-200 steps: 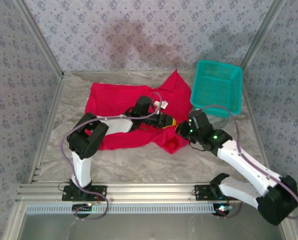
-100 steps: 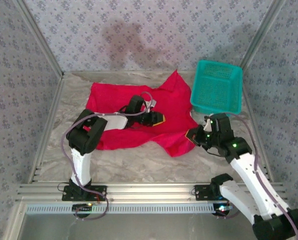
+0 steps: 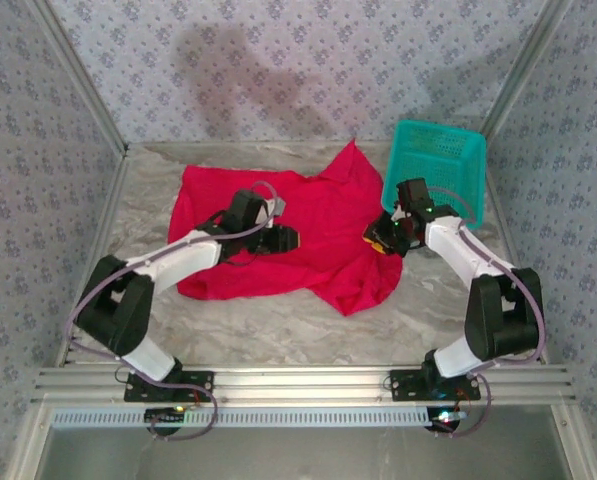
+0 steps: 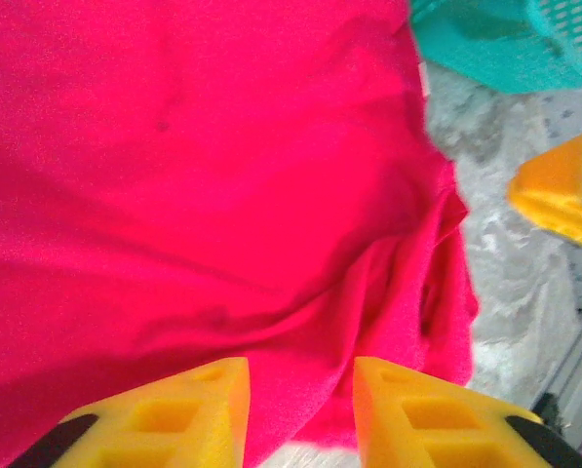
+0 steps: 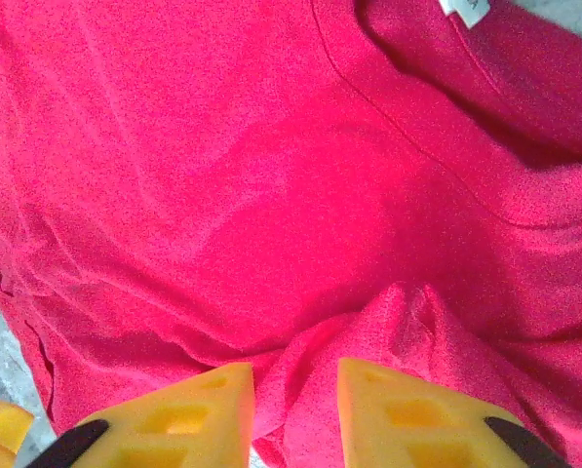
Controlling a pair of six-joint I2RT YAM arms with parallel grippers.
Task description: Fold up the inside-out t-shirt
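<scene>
The bright red t-shirt (image 3: 323, 215) lies spread on the table, one point reaching toward the back. Its collar and small white tag (image 5: 463, 9) show in the right wrist view. My left gripper (image 3: 284, 238) moves well above the shirt's middle, its yellow fingers (image 4: 188, 405) apart with flat cloth in the gap. My right gripper (image 3: 377, 241) sits at the shirt's right edge beside the basket. Its jaws stand apart, and a puckered ridge of red cloth (image 5: 398, 322) rises between the fingers (image 5: 198, 409) without being squeezed.
The teal mesh basket (image 3: 434, 176) stands at the back right, close behind my right wrist. Patterned walls close in the crinkled grey table (image 3: 278, 325) on three sides. A metal rail runs along the near edge.
The two grippers, close together over the shirt's middle a second ago, have moved apart. The left slid left above the cloth. The right swung out right, then back toward the basket.
</scene>
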